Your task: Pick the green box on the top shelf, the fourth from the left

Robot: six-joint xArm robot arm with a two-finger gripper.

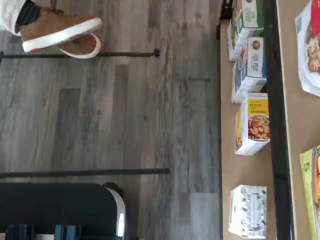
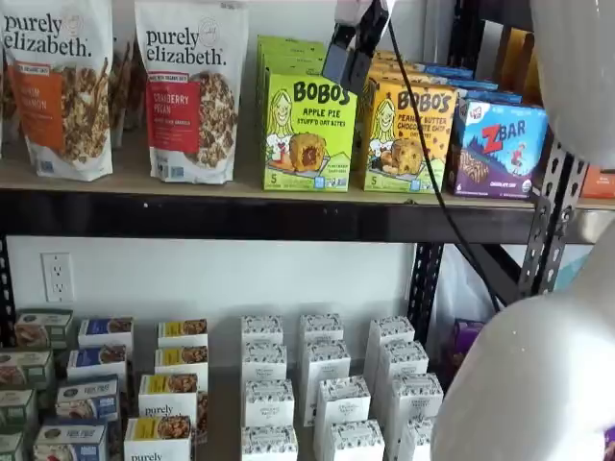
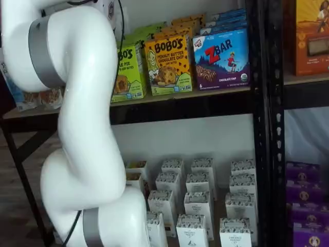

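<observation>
While my claw [image 2: 357, 43] hangs from above with its black fingers spread wide and nothing between them, the green box [image 2: 309, 133] stands upright on the top shelf [image 2: 192, 213] just below and a little to one side of my fingertips, not touching them. Beside it stands the yellow-orange Bobo's box [image 2: 407, 137], then the ZBar box [image 2: 498, 149] beyond.
</observation>
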